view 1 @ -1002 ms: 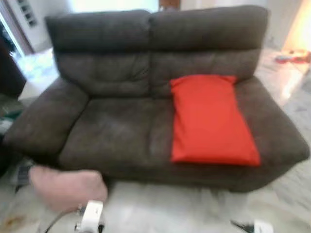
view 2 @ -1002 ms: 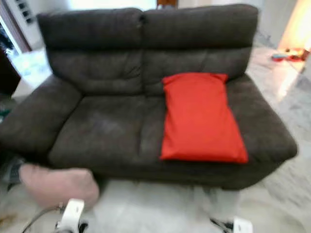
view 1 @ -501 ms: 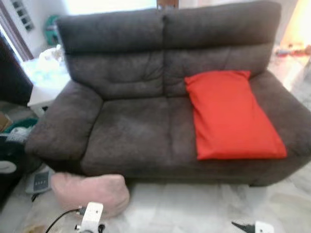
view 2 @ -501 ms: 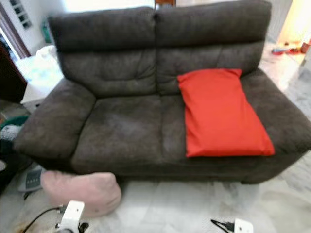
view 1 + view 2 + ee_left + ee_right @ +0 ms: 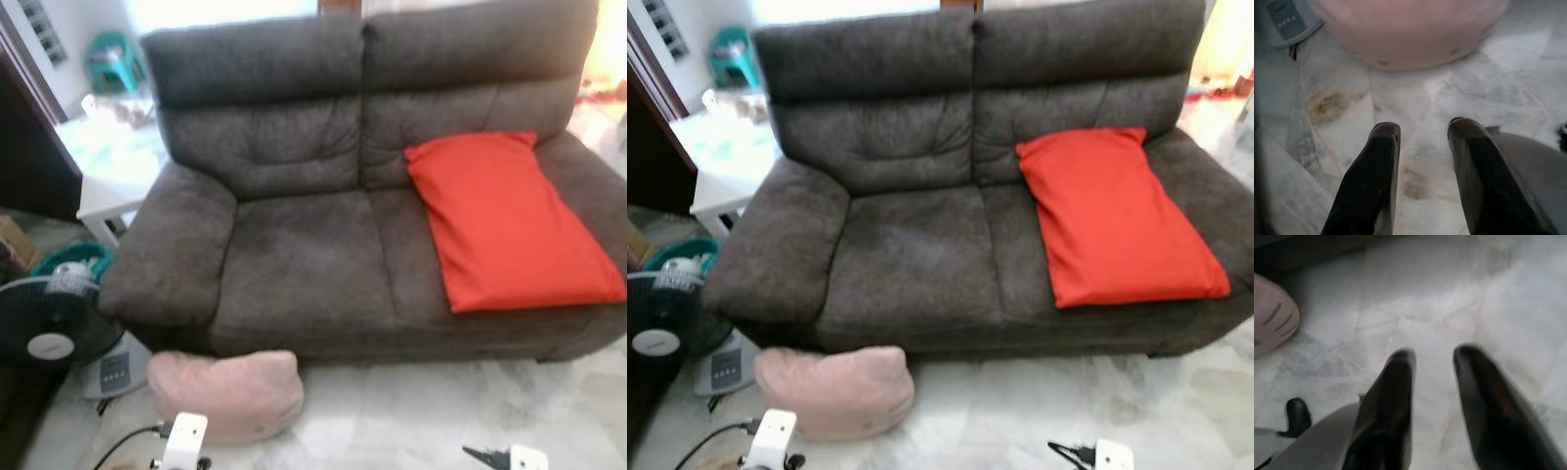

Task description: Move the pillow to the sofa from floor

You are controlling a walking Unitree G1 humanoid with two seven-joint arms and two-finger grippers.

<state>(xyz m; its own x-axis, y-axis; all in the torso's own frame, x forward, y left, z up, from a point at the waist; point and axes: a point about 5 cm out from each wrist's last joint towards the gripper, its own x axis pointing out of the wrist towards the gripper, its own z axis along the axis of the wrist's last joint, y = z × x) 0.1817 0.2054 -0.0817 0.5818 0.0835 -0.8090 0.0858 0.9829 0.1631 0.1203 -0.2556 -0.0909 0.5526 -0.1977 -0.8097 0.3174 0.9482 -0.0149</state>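
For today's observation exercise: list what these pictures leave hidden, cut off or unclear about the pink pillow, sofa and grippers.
- Pink pillow: its far upper part is cut by the left wrist view's edge.
- Sofa: right armrest cut by the head views' right edge.
- Red pillow: hides the seat under it.
- Left gripper, right gripper: the head views show only the wrists at the bottom edge.

The pale marble floor (image 5: 1019, 411) carries a pink pillow (image 5: 835, 390) at about seven o'clock, touching the front of the brown sofa (image 5: 911, 245). At nine o'clock stands a fan (image 5: 54, 323), its base possibly grey.
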